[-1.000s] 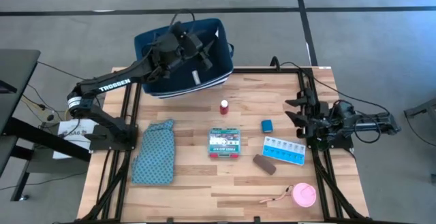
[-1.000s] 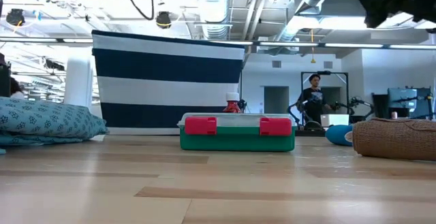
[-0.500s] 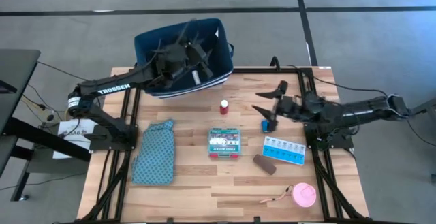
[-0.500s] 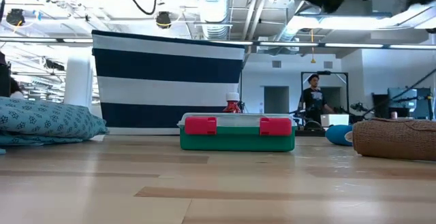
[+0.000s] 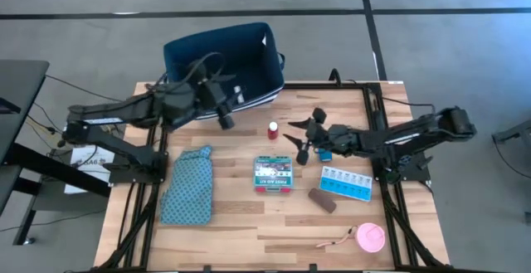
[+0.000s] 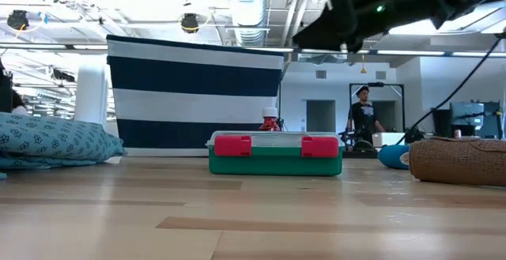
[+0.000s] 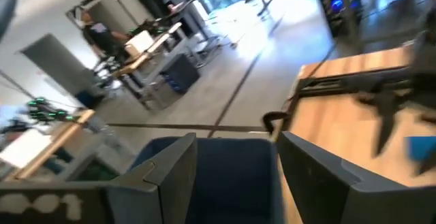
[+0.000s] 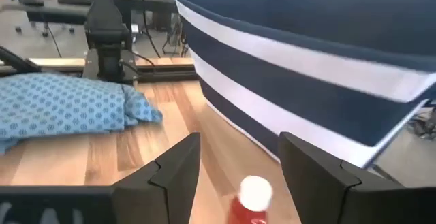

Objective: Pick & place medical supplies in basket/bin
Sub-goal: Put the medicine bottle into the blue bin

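The navy basket (image 5: 222, 61) stands at the table's far left, with a white tag (image 5: 237, 91) at its near rim. My left gripper (image 5: 224, 111) hangs open over that near rim (image 7: 237, 176). My right gripper (image 5: 299, 144) is open and empty, just right of the white-capped red vial (image 5: 272, 129), which stands upright ahead of its fingers (image 8: 252, 195). The blue block (image 5: 326, 153) lies partly under the right arm. On the table lie the green-white box (image 5: 273, 174), the pill organiser (image 5: 347, 183), the brown block (image 5: 322, 200) and the pink disc (image 5: 370, 238). The white tube does not show.
A blue patterned cloth pouch (image 5: 187, 184) lies flat near the table's left edge. Black frame rails (image 5: 382, 140) run along both sides of the table. A person (image 6: 364, 114) stands far off in the room. Bare wood lies between the pouch and the box.
My left gripper has drawn back from over the basket's inside toward the near edge and now hangs at its near rim. My right gripper has swung from the table's right edge toward the left, across the blue block, up to the white-capped red vial. No item has moved.
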